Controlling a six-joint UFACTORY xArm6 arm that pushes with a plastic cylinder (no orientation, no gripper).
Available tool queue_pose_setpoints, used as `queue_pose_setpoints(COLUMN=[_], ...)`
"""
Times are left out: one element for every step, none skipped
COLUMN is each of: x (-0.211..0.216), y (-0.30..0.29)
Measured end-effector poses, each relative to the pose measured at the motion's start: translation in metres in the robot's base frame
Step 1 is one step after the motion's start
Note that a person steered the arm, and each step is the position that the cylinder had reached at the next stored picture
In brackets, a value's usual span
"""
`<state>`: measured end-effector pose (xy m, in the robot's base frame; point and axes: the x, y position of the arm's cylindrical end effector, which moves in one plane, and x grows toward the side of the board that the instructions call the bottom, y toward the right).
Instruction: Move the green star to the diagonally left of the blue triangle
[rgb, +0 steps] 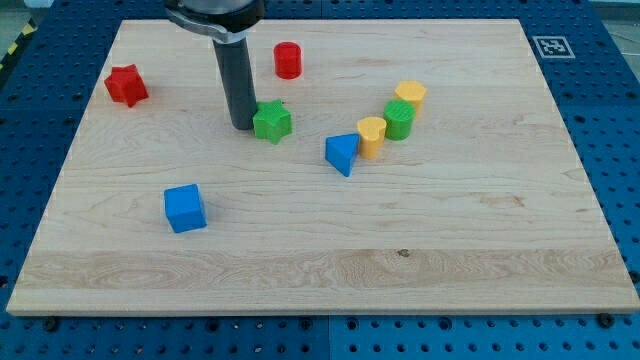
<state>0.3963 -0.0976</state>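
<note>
- My tip (243, 126) rests on the wooden board (320, 270), touching or just beside the left edge of the green star (272, 121).
- I carry no claw, only this straight dark rod, so there is nothing to release, clench or grasp with; the rod merely stands against the star.
- The green star sits in the board's upper middle, up and to the left of the blue triangle (341, 153), with bare wood between the two.
- The blue triangle lies near the centre, with a yellow heart (371, 136) just beside it on the view's right; I cannot tell if they touch.
- Up and to the right of that, a green cylinder (399, 120) and a second yellow block (410, 96) continue a close diagonal row.
- A red cylinder (288, 60) stands toward the view's top, above the star.
- A red star (126, 85) lies at the upper left, well apart from my tip.
- A blue cube (185, 208) sits at the lower left, alone.
</note>
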Motion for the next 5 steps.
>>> queue_pose_setpoints(x=[-0.009,-0.025,-0.025,-0.022,-0.016], y=[-0.003,-0.003,0.001,0.001,0.005])
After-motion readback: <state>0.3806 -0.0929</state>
